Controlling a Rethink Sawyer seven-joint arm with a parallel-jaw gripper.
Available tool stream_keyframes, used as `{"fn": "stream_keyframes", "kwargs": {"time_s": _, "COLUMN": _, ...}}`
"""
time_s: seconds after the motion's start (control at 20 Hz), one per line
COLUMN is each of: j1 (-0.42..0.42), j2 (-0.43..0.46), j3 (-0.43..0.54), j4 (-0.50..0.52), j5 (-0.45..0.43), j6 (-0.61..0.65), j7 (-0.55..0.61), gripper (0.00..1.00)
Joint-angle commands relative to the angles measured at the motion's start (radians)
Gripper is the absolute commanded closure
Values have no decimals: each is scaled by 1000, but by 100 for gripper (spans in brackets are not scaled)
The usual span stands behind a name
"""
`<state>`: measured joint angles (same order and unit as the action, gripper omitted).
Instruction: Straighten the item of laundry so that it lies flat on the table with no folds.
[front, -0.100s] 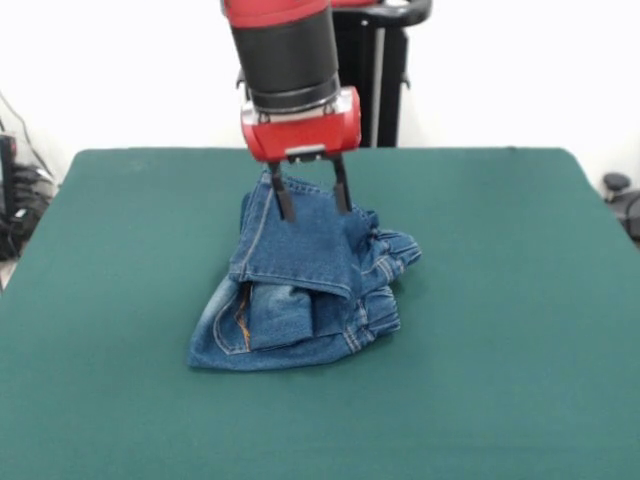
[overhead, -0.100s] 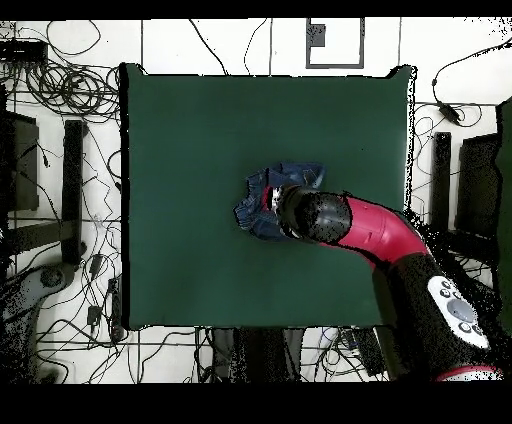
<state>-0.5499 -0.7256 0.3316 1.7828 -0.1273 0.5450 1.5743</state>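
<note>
The jeans (front, -0.100s: 300, 290) sit in a bunched, folded heap near the middle of the table (front, -0.100s: 500, 380); in the front view one upper layer is drawn up into a peak at about 12 o'clock of the heap, while lower layers spread toward 7 o'clock, with a pocket and orange stitching showing at the 8 o'clock side and rumpled hems at 3 o'clock; the gripper (front, -0.100s: 311, 197) stands right over that peak, its two dark fingers (front, -0.100s: 283, 200) set apart and pointing down, their tips in the air above the denim; they do not pinch the cloth; the red and black arm (front, -0.100s: 290, 60) rises straight above; in the overhead view the arm (overhead, -0.100s: 380, 235) comes in from 4 o'clock and covers part of the jeans (overhead, -0.100s: 262, 200); green felt lies bare all round the heap; cables (overhead, -0.100s: 60, 90) trail on the floor past the table's edges.
</note>
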Motion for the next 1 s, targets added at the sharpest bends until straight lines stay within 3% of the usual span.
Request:
{"fn": "stream_keyframes", "kwargs": {"time_s": 0.05, "j1": 35, "j2": -15, "j3": 78, "j4": 31, "j5": -18, "j6": 146, "j7": -20, "gripper": 0}}
{"fn": "stream_keyframes", "kwargs": {"time_s": 1.0, "j1": -41, "j2": 94, "j3": 84, "j4": 24, "j5": -95, "j6": 33, "j7": -74, "gripper": 0}}
